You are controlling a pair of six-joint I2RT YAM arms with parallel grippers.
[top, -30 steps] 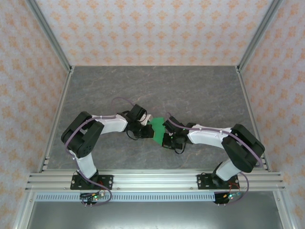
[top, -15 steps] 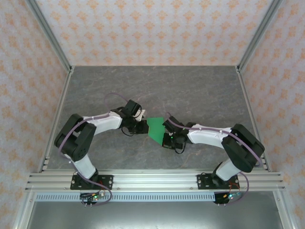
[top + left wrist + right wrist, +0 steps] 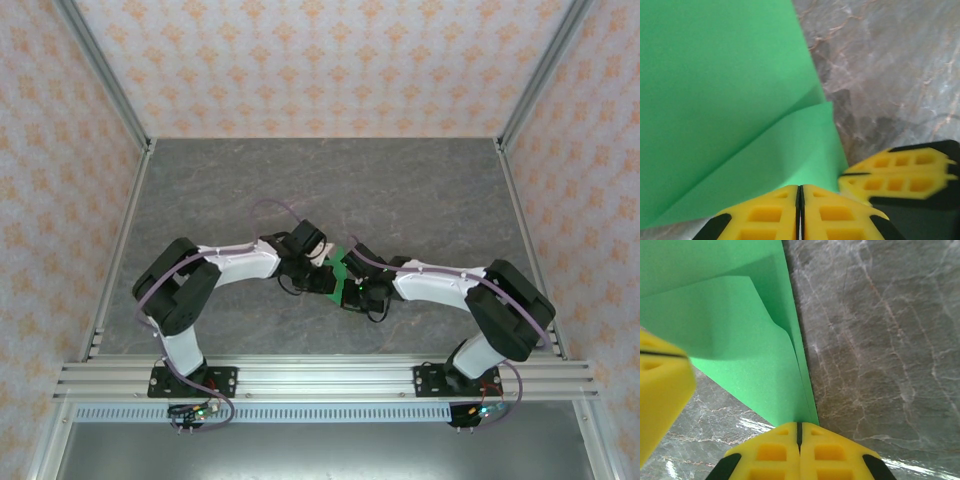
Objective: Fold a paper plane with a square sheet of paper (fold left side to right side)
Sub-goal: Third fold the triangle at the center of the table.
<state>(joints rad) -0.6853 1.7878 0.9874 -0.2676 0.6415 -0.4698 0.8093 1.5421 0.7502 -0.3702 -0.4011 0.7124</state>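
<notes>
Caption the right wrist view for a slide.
Closed right fingers meet a corner of the folded green paper on the grey table, left fingers alongside.

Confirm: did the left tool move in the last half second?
Yes. In the top view the left tool moved right, away from the left side rail, closing in on the green paper.

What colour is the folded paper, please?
Plain bright green; the paper shows best in the left wrist view.
</notes>
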